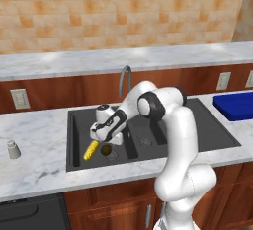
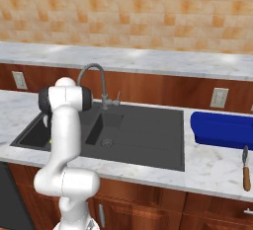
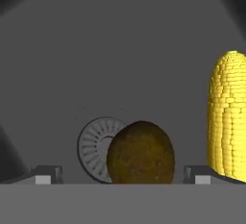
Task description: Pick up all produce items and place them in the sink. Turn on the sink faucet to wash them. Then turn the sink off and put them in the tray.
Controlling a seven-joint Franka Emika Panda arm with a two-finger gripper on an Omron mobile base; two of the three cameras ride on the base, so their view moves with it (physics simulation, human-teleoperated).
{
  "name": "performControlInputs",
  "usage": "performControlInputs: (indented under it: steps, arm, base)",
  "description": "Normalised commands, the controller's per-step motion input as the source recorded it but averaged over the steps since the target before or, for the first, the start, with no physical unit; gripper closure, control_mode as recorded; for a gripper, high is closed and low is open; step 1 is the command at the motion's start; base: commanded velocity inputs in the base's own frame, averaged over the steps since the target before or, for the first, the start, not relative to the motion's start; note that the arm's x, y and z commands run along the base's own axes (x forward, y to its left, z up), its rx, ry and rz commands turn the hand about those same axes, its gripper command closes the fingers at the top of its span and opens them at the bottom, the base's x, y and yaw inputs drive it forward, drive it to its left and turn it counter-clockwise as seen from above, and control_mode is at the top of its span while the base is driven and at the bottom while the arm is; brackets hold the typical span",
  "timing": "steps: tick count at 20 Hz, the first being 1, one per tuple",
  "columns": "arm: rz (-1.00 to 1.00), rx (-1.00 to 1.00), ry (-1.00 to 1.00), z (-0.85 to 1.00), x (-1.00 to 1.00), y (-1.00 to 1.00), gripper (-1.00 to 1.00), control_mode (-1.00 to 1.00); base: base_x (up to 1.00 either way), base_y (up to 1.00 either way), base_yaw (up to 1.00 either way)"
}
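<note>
The jaws (image 3: pixel 123 175) are spread wide and empty, low in the wide basin of the sink (image 1: pixel 74 125), with the round, matt olive-brown fruit (image 3: pixel 140 152) centred between them beside the ribbed metal drain (image 3: pixel 95 148). The yellow corn cob (image 3: pixel 228 115), kernelled and cylindrical, lies just beside the fruit, its long axis running away from the hand. Both produce items are judged in place for washing; the slim gooseneck faucet (image 1: pixel 124 78) rises behind the basin.
</note>
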Motion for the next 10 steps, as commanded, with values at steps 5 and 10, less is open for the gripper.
performControlInputs:
  steps: [5, 10]
  arm:
    - [0.0, 0.0, 0.0, -0.32, 0.28, 0.16, -1.0, -1.0]
    - [0.0, 0.0, 0.0, -0.25, -0.02, 0.0, -1.0, -1.0]
  base:
    - [0.0, 0.0, 0.0]
    - [0.0, 0.0, 0.0]
